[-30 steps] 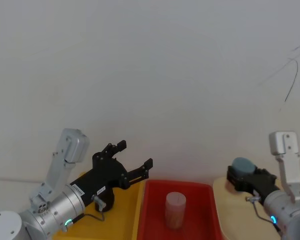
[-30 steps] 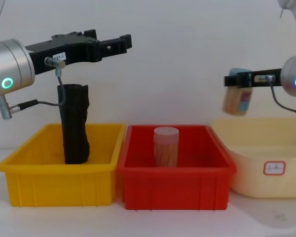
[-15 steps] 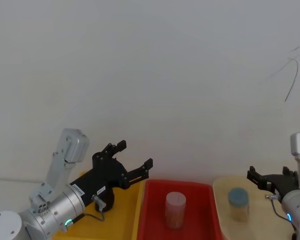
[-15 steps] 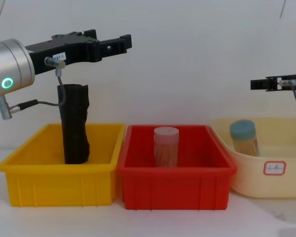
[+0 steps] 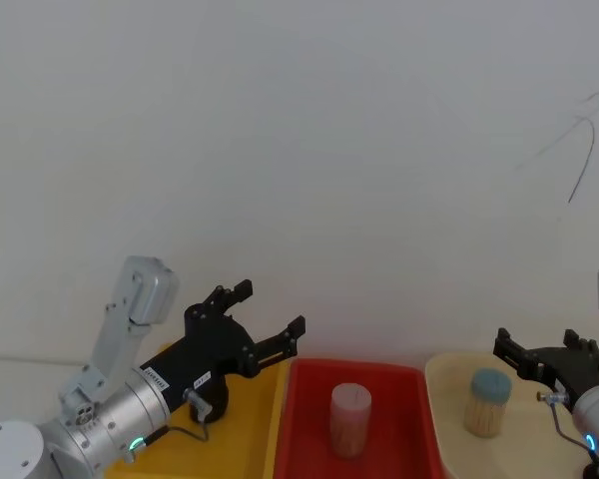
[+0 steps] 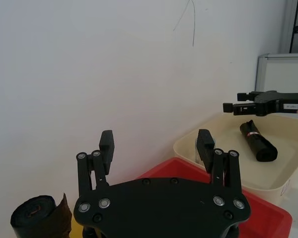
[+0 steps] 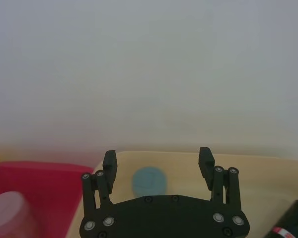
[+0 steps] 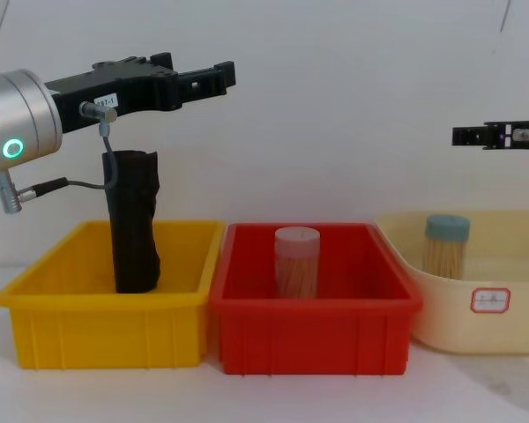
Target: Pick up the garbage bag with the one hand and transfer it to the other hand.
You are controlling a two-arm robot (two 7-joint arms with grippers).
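Garbage bag first: the tall black roll of crinkled plastic [image 8: 133, 222] stands upright in my yellow plastic bin [image 8: 106, 326] on the tabletop. Its long side points straight up. My left gripper [image 8: 213, 77], the black two-finger one on the silver arm with the green ring, hangs above the bin with its jaws wide apart and holding nothing. The roll sits below it and a bit back toward my arm. So I think I must pull back and go down to grab it around the side.

My left arm is much nearer to this roll. My right gripper [image 8: 473, 136] is well apart, up over the round cream tub [image 8: 476, 322], jaws wide apart and bare too.

The roll looks soft and wrinkly, so it may squash when squeezed. A second black roll [image 6: 258, 143] lies flat in the cream tub. A clear jar with a blue lid [image 8: 446, 246] stands there too. A clear jar with a pink lid [image 8: 297, 262] stands in the red bin [image 8: 313, 330].
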